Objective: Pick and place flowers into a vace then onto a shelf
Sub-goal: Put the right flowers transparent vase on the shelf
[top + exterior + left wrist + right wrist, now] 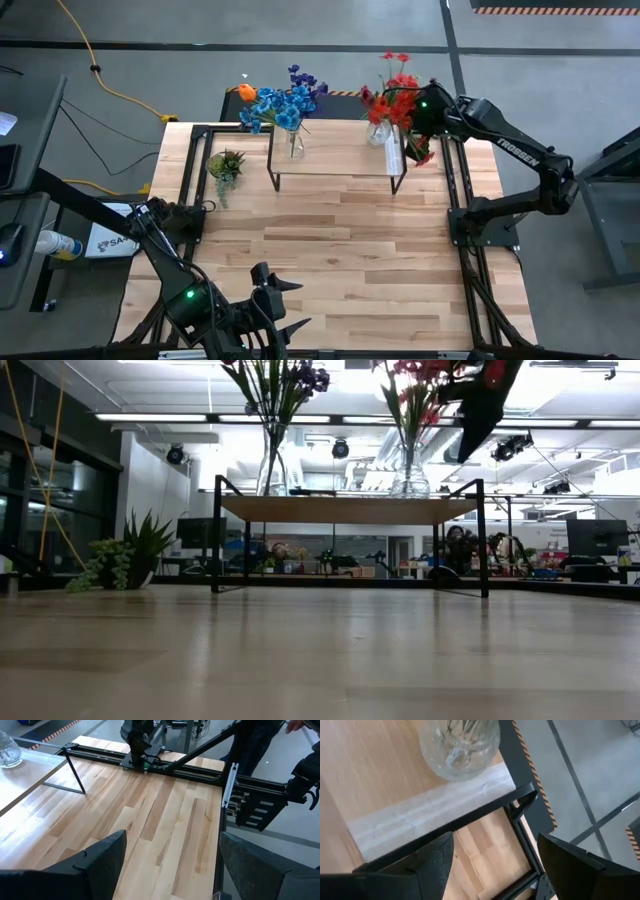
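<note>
Your right gripper (420, 128) hangs wide open and empty beside the red flowers (392, 100), whose glass vase (460, 742) stands on the shelf (335, 150) near its end. Back it away level and slowly so neither finger clips the blooms or tips the vase. Your left gripper (275, 305) waits open, holding nothing, over the tabletop's (350, 260) near edge.

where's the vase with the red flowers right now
In the high view the vase with red flowers stands on the shelf's right end, beside the open right gripper.
</note>
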